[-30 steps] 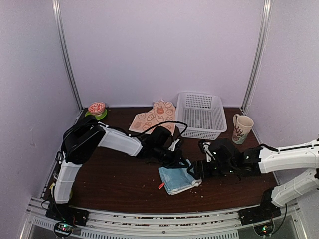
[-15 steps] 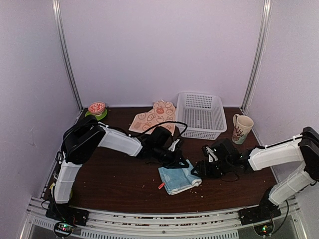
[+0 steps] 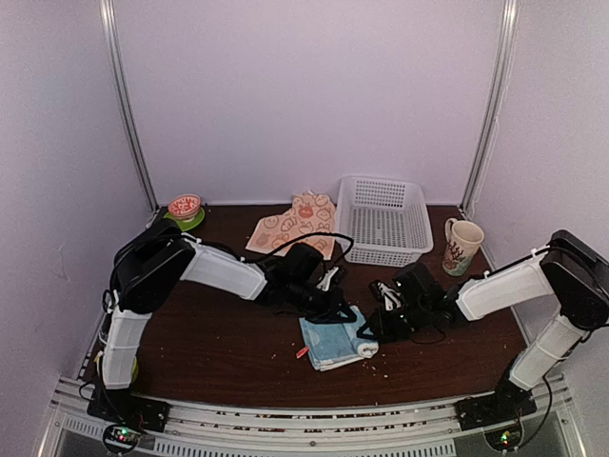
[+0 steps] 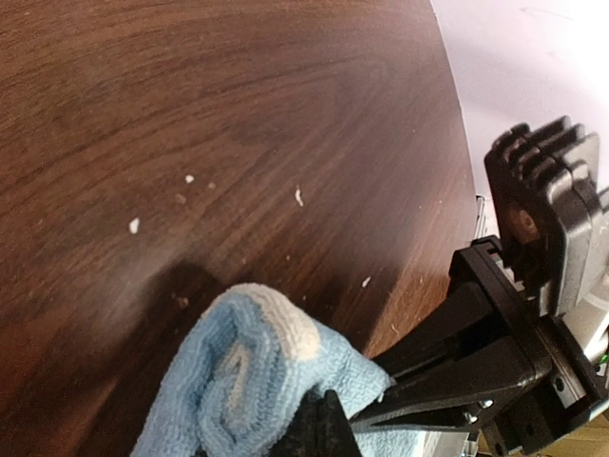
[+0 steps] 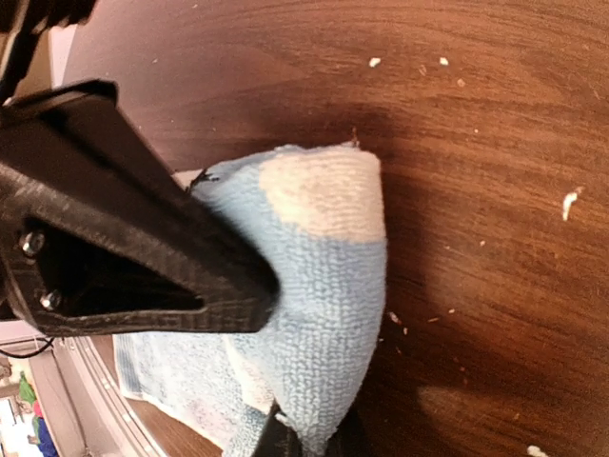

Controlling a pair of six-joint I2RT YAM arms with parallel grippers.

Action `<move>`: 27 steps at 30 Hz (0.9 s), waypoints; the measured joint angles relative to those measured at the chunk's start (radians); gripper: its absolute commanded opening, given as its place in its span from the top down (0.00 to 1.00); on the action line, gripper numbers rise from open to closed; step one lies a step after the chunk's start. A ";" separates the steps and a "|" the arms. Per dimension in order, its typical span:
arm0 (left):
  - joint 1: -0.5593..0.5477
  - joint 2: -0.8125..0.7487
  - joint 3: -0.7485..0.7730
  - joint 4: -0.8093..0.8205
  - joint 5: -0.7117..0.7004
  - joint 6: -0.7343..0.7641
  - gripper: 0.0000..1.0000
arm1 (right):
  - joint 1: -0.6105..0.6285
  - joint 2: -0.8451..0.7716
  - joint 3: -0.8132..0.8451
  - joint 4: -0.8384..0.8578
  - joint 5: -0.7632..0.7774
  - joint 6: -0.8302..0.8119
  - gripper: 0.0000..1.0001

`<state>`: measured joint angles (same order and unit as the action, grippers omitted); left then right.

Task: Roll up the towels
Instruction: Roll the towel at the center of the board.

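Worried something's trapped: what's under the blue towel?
The blue towel lies on the brown table, and a small red bit shows at its left edge. Anything else beneath is hidden by the cloth.

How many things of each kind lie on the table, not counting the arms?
Towels: 2, the blue towel and the cream towel
Basket: 1
Mug: 1
Round red-topped item: 1
Green plate: 1
Yellow-green item: 1
Total: 7
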<state>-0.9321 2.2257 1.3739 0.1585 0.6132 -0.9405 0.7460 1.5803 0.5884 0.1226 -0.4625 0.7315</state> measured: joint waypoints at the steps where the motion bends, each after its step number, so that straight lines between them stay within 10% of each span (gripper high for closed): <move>1: 0.000 -0.010 -0.008 -0.005 -0.005 0.002 1.00 | 0.000 -0.001 0.009 -0.018 0.003 -0.009 1.00; 27: 0.000 -0.158 -0.104 -0.158 -0.117 0.079 1.00 | 0.069 -0.041 0.268 -0.705 0.462 -0.221 1.00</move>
<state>-0.9321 2.0674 1.2701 0.0006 0.4965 -0.8619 0.8146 1.5394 0.8566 -0.5827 -0.0010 0.5102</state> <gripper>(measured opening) 0.005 0.077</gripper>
